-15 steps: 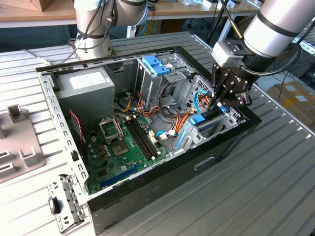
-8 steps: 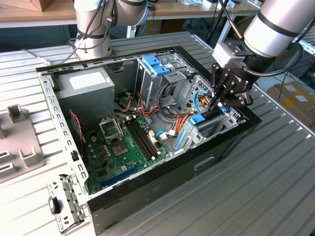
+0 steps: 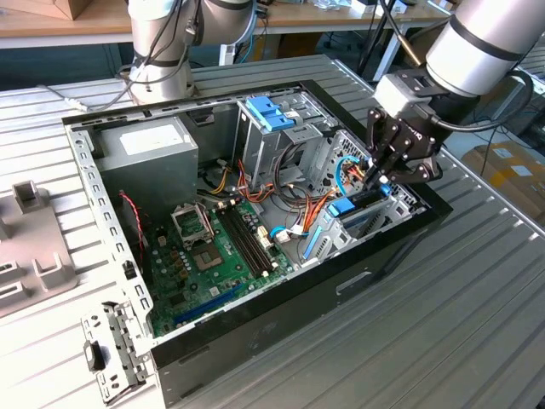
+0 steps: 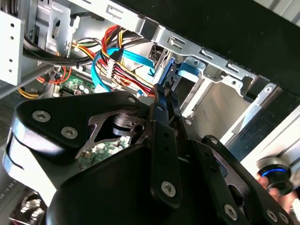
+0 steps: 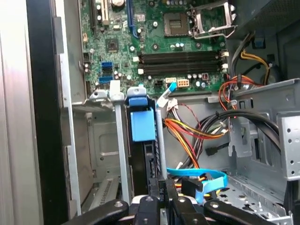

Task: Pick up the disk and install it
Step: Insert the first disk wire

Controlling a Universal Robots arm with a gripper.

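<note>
The open computer case lies on the slatted worktop, the grey power supply in its far corner and the green motherboard on its floor. By the case's edge at the exterior view's right, the gripper reaches down with jaws clamped on the disk, which stands on edge in the metal drive bay, its blue tab toward the motherboard.

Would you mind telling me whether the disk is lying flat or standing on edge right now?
On edge: the disk stands upright in the metal bay, blue tab away from the claw at its near end.
</note>
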